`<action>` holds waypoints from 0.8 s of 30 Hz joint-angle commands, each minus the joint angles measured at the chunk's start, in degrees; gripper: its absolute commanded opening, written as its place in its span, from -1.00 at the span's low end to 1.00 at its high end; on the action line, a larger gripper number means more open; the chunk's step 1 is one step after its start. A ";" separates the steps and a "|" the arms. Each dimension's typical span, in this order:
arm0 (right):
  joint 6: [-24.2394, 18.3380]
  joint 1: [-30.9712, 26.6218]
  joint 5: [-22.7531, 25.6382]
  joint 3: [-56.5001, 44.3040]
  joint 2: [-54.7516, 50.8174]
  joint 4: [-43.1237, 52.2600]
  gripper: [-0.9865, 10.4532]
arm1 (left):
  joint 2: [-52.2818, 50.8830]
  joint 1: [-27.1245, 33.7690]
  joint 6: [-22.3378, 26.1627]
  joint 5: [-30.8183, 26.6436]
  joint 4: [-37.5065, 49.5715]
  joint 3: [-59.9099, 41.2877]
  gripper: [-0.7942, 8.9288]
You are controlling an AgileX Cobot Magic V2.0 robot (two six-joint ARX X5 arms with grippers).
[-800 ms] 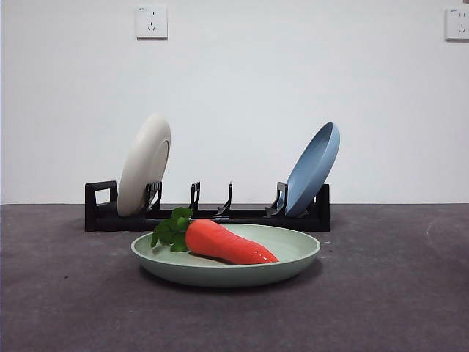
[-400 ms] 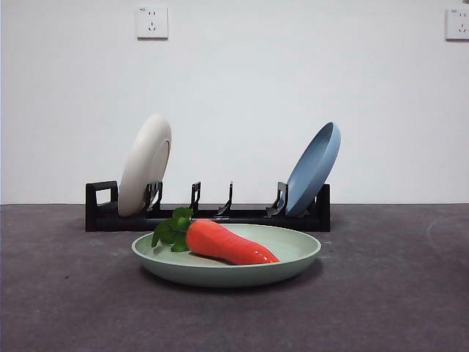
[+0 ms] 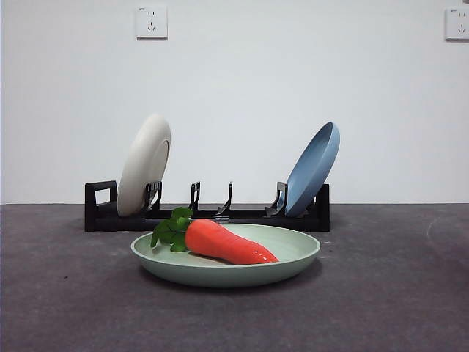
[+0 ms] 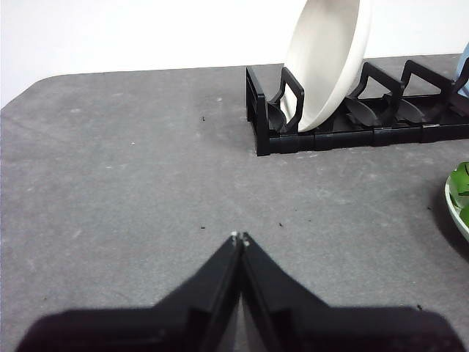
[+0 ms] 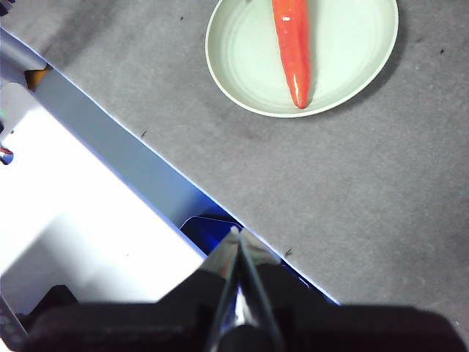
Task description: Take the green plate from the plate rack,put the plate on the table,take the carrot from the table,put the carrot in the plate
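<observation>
The green plate [image 3: 226,264] lies flat on the table [image 3: 381,293] in front of the plate rack [image 3: 205,214]. The carrot [image 3: 227,243] rests inside it, leaves toward the cream plate's side. In the right wrist view the green plate [image 5: 249,66] and carrot [image 5: 292,48] are seen from above, far from my right gripper [image 5: 237,233], which is shut and empty over the table's edge. My left gripper [image 4: 239,237] is shut and empty above bare table, apart from the plate rack [image 4: 352,132]; a sliver of the green plate [image 4: 458,202] shows at the side.
A cream-white plate [image 3: 144,165] stands in the rack's left end and a blue plate [image 3: 314,169] leans at its right end. Beyond the table's edge the right wrist view shows a pale floor and blue strip [image 5: 110,147].
</observation>
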 commanded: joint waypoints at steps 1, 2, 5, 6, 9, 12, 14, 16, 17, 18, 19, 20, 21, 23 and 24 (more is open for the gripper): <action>0.28 0.13 0.15 -0.37 -0.15 0.26 -0.82 | -0.15 0.13 -0.63 0.07 -0.42 -0.55 -0.84; 0.28 0.13 0.15 -0.37 -0.15 0.26 -0.82 | -0.15 0.13 -0.63 0.07 -0.42 -0.55 -0.84; 0.28 0.13 0.15 -0.37 -0.15 0.26 -0.82 | -0.15 0.13 -0.63 0.07 -0.42 -0.55 -0.84; 0.28 0.13 0.13 -0.37 -0.15 0.26 -0.82 | -0.15 0.13 -0.63 0.07 -0.42 -0.55 -0.84; 0.31 0.37 0.00 -0.37 -0.22 0.26 -0.82 | -0.15 0.13 -0.63 0.07 -0.42 -0.55 -0.84; -1.42 -0.72 0.59 -0.37 -2.73 0.35 -0.82 | -0.15 0.13 -0.63 0.07 -0.42 -0.55 -0.84; -5.03 -3.15 1.66 -0.46 -5.27 1.77 -0.82 | -0.15 0.13 -0.63 0.07 -0.42 -0.55 -0.84; -5.88 -6.93 1.40 -1.33 -8.41 6.14 -0.82 | -0.15 0.13 -0.63 0.07 -0.42 -0.55 -0.84; -6.21 -9.42 1.25 -2.19 -10.29 9.14 -0.82 | -0.15 0.13 -0.63 0.07 -0.42 -0.55 -0.84; -6.14 -11.76 1.25 -3.15 -11.98 11.74 -0.82 | -0.15 0.13 -0.63 0.07 -0.42 -0.55 -0.84; -5.86 -15.08 1.25 -4.81 -14.34 15.08 -0.82 | -0.15 0.13 -0.63 0.07 -0.42 -0.55 -0.84; -5.70 -17.55 1.25 -6.27 -16.15 17.40 -0.82 | -0.15 0.13 -0.63 0.07 -0.42 -0.55 -0.84; -5.73 -20.28 1.27 -8.22 -18.12 19.91 -0.82 | -0.15 0.13 -0.63 0.09 -0.42 -0.55 -0.84; -6.05 -24.57 1.40 -12.70 -21.55 24.72 -0.82 | -0.15 0.13 -0.63 0.09 -0.42 -0.55 -0.84; -6.21 -26.45 1.40 -15.63 -23.39 27.74 -0.82 | -0.15 0.13 -0.63 0.07 -0.42 -0.55 -0.84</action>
